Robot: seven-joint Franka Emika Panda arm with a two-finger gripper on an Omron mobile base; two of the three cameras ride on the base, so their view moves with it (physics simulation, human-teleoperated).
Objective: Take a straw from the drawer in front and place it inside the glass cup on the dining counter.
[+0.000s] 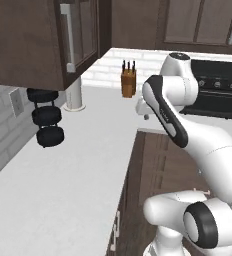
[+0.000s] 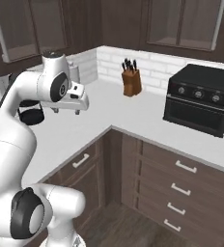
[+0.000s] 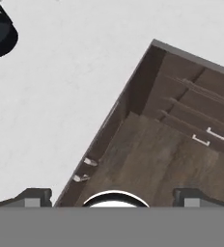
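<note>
Gripper (image 2: 77, 112) hangs over the inner corner of the white worktop (image 1: 63, 185), fingers pointing down; from the hand view I see its two dark tips set wide apart with nothing between them. No writing is legible anywhere. Below it run dark-brown wood drawer fronts (image 2: 181, 183) with slim silver bar handles, all closed as far as I can tell. A wooden knife block (image 2: 132, 79) and a boxy black oven (image 2: 201, 99) sit on the smooth worktop.

Oven (image 2: 201, 99) knobs: showing no readable marks.
Knife block (image 2: 132, 78): bearing no label.
Cabinets, drawers, arm: carrying no readable text.
</note>
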